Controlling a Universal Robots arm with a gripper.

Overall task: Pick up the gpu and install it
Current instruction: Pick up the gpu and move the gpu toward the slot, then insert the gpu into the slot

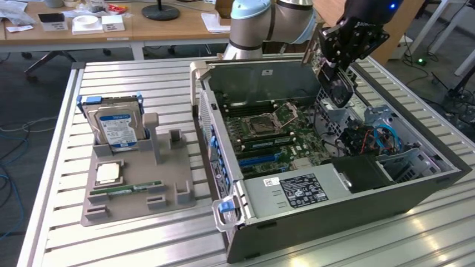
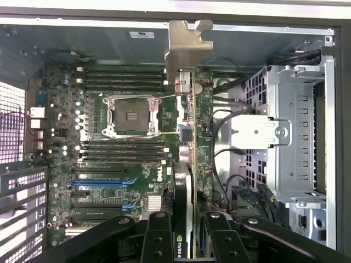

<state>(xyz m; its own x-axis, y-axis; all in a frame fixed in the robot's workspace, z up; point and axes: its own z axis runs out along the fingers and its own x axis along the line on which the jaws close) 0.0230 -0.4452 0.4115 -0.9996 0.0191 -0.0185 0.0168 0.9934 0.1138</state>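
Exterior view: gripper (image 1: 335, 65) points down, clamping gpu (image 1: 339, 90) over case (image 1: 356, 214).

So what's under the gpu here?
The gpu hangs in the gripper over the open case. Below it lie the motherboard, its CPU socket and a blue slot. The strip of board straight under the card is covered.

Arm (image 1: 268, 22): stands at the back of the exterior view, wrist bent over and downward.
Gripper (image 1: 334, 64): points down, black fingers (image 2: 158, 234) pressed against both faces of the gpu (image 1: 339, 86).
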